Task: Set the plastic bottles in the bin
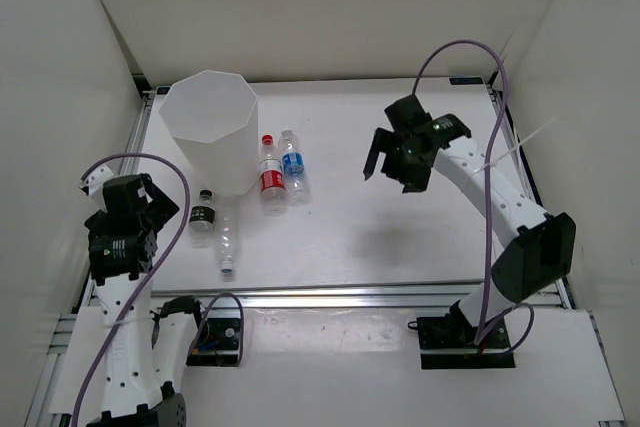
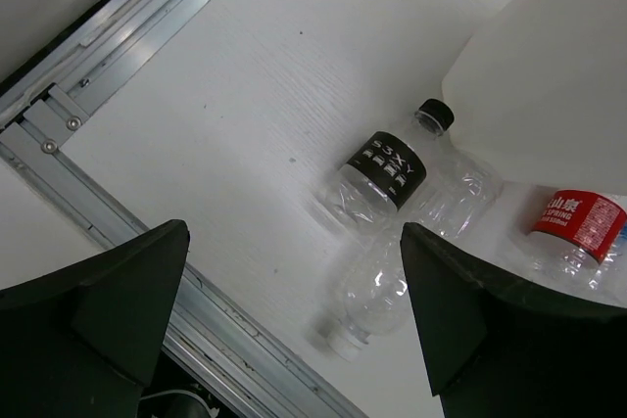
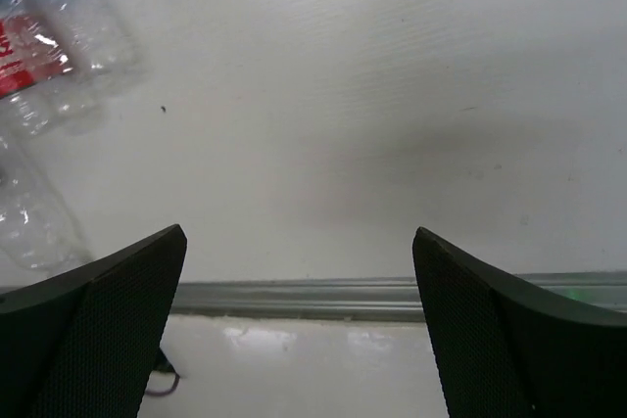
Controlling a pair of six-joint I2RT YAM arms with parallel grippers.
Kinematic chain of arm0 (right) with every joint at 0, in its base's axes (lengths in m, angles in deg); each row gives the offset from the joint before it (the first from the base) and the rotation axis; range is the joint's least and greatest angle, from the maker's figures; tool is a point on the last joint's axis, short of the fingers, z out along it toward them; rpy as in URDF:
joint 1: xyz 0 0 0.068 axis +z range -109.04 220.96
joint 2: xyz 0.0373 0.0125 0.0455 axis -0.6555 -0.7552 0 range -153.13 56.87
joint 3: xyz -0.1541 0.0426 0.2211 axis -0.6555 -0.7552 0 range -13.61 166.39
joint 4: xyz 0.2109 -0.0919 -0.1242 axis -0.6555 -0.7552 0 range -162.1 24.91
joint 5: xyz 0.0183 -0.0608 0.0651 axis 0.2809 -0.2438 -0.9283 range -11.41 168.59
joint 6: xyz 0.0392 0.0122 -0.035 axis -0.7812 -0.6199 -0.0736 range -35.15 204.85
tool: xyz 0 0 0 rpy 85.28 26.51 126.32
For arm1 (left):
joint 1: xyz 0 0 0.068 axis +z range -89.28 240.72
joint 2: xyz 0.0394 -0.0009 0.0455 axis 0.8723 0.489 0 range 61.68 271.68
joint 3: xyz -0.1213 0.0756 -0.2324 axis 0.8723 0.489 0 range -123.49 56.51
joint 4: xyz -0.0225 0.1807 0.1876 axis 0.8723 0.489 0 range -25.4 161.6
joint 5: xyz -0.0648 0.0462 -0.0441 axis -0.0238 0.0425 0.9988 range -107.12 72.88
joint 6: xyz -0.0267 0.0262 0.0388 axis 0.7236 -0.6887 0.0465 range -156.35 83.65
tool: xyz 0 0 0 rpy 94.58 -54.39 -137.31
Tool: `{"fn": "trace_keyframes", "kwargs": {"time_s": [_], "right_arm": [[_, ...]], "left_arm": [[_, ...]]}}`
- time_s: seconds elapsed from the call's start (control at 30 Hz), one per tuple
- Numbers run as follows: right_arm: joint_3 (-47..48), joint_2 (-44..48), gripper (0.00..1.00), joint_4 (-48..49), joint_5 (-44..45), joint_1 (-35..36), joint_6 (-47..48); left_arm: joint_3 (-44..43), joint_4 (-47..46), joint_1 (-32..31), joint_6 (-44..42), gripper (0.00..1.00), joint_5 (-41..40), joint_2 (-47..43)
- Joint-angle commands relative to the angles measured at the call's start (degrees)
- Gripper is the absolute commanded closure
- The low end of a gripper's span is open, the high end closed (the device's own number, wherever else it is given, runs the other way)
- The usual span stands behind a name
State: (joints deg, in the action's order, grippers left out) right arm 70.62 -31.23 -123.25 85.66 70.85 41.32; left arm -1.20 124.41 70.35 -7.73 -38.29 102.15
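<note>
Four plastic bottles lying flat on the white table (image 1: 400,247), none inside the bin (image 1: 225,162). Red-labelled bottle (image 1: 271,175) and blue-labelled bottle (image 1: 293,175) side by side, just right of the bin's wall. Black-capped bottle (image 1: 203,214) and unlabelled clear bottle (image 1: 228,242) close together, nearer the front rail (image 1: 400,294). Broad bare tabletop across middle and right, hemmed by white walls left, far and right. Left gripper (image 2: 294,232) spread wide, empty, left of the black-capped bottle. Right gripper (image 3: 299,232) spread wide too, empty, raised over bare table.
</note>
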Motion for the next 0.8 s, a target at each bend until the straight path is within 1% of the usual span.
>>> {"fn": "trace_keyframes", "kwargs": {"time_s": [0.0, 0.07, 0.1, 0.17, 0.27, 0.3, 0.4, 0.53, 0.57, 0.6, 0.63, 0.7, 0.77], "right_arm": [[10.22, -7.74, 0.00, -0.87, -5.14, -1.15, 8.64], [17.17, -15.22, 0.00, -6.08, -1.81, -0.54, 9.33], [21.64, -17.09, 0.00, -7.84, -1.28, -0.53, 9.86], [24.83, -21.30, 0.00, -8.38, -2.58, -0.53, 10.39], [25.20, -23.34, 0.00, -3.22, -8.46, -0.53, 12.58], [24.59, -23.35, 0.00, 1.59, -12.74, -0.53, 13.46], [25.19, -26.85, 0.00, 7.07, -16.72, -1.06, 13.47], [31.60, -35.80, 0.00, 8.75, -22.88, -1.06, 14.52], [32.83, -37.22, 0.00, 9.28, -24.28, -1.06, 14.52], [34.67, -38.46, 0.00, 10.15, -28.65, -1.06, 15.13], [35.30, -40.56, 0.00, 12.42, -30.87, -1.06, 15.14], [36.44, -42.50, 0.00, 14.63, -33.95, -1.06, 14.53], [39.51, -46.10, 0.00, 16.05, -36.50, -1.06, 13.73]], "left_arm": [[2.34, -2.50, -0.14, 1.61, 0.00, 0.77, -0.30], [3.48, -2.51, -0.14, 1.61, 0.00, 1.39, -0.92], [3.48, -2.51, -0.14, 1.61, 0.00, 2.09, -0.92], [4.01, -3.03, -0.14, 0.92, 0.00, 2.80, -0.92], [3.49, -3.65, -0.66, -0.23, 0.00, 3.41, -0.40], [3.48, -3.65, -0.66, -0.93, 0.00, 3.41, -0.39], [3.48, -3.65, -1.19, -2.16, 0.00, 3.41, -0.39], [3.48, -3.65, -1.19, -2.78, 0.00, 4.03, 0.13], [3.48, -3.65, -1.19, -3.30, 0.00, 4.73, 0.14], [3.48, -3.65, -1.71, -3.31, 0.00, 4.73, 0.66], [3.48, -3.65, -1.72, -4.01, 0.00, 5.60, 1.19], [2.96, -3.65, -2.25, -4.01, 0.00, 6.31, 1.71], [2.96, -3.65, -2.25, -4.01, 0.00, 7.80, 1.72]]}}
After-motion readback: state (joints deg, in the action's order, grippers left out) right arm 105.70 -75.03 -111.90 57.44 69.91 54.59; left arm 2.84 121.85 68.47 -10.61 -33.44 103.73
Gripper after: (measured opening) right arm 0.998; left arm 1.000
